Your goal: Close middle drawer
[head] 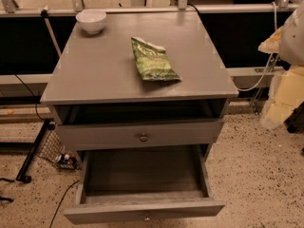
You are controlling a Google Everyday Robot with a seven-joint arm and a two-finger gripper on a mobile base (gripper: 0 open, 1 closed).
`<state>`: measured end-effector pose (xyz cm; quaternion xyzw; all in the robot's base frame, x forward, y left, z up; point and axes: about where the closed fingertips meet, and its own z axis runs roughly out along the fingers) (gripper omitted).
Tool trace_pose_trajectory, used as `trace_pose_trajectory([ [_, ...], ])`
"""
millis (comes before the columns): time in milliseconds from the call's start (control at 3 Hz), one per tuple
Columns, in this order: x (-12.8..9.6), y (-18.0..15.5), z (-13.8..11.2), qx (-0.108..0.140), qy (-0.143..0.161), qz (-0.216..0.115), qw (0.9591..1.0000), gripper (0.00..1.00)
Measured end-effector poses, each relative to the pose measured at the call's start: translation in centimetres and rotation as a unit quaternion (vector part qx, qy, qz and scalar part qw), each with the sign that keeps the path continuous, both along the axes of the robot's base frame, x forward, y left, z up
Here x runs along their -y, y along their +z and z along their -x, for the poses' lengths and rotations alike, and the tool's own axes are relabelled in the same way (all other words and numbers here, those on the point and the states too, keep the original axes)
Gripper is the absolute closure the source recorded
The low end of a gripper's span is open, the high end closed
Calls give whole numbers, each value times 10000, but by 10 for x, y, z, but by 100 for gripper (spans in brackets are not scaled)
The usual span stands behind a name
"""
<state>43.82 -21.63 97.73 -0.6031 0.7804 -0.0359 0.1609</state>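
The middle drawer [118, 213] stands pulled far out of the grey bench [95, 70], toward the bottom edge of the view. Its low front panel is the part nearest the camera, with a tiny round knob [147, 218] at its centre. Its grey box interior is bare. Above it, the upper drawer [104, 136] has a taller front and a clearer round knob. It sits only slightly out, with a dark gap between its top edge and the bench top. On the bench top, a white bowl [91, 21] rests near the back left corner. A green bag [153, 60] lies flat right of centre, well apart from the bowl. The tool [278, 106] is at the right edge of the view, a pale cream shape hanging beside the bench, higher than the bench top. It is clear of both drawers and touches nothing that I can see. It is wide apart. The floor [251, 175] around the bench is speckled.
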Motion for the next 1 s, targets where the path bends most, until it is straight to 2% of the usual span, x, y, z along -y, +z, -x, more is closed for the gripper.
trace_pose_trajectory([
  [333, 0, 0, 0, 1, 0, 0, 10000, 0],
  [667, -1, -7, 7, -138, -18, -170, 9998, 0],
  [1000, -2, -34, 26, -468, -276, -496, 9973, 0],
])
